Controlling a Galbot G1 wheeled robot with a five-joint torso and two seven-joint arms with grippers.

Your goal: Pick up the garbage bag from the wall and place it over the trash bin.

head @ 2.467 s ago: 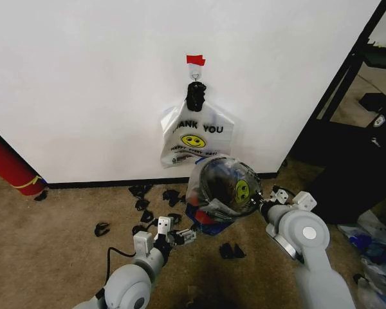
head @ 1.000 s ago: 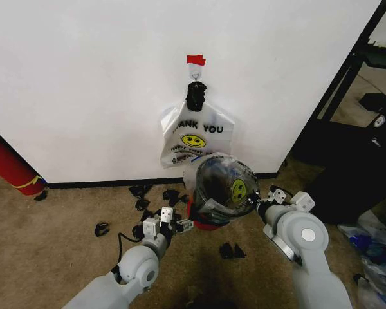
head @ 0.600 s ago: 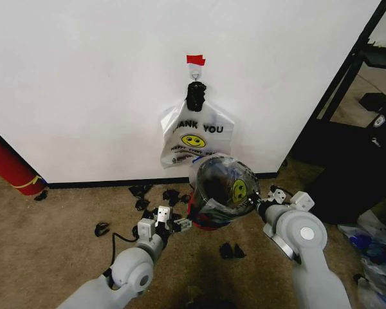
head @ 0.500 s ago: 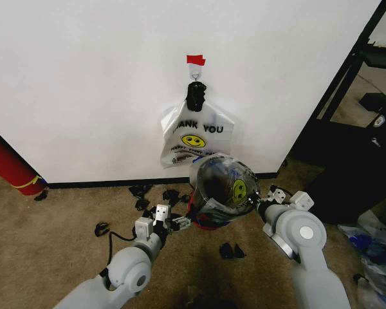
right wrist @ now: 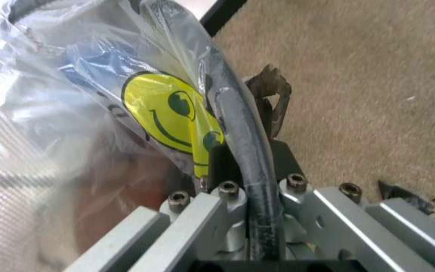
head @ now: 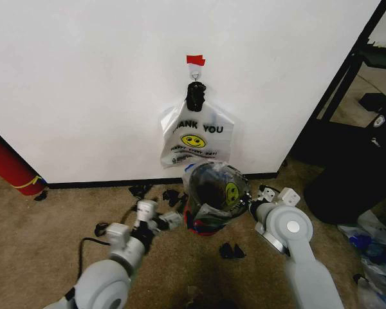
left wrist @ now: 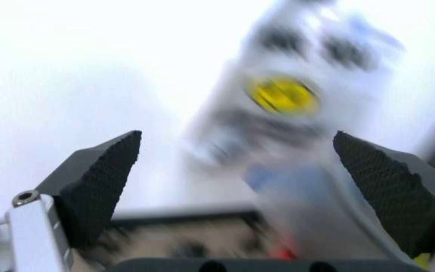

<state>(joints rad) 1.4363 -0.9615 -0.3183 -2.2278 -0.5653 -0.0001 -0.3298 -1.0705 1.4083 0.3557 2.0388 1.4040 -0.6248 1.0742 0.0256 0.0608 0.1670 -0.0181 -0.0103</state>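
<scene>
Two grippers are flanking the trash bin (head: 209,222): your right gripper (head: 249,201) is pinching the garbage bag (head: 217,187) against its rim, your left gripper (head: 172,220) is hovering released.

tan carpet (head: 45,232) strewn with black scraps (head: 229,251) below black shelving (head: 347,84).

Left hand (head: 170,220) raised, fingers spread wide; right hand (head: 249,201) clamped, arm extended forward.

Motion blur smears the garbage bag (left wrist: 293,113) in the left wrist view.
</scene>
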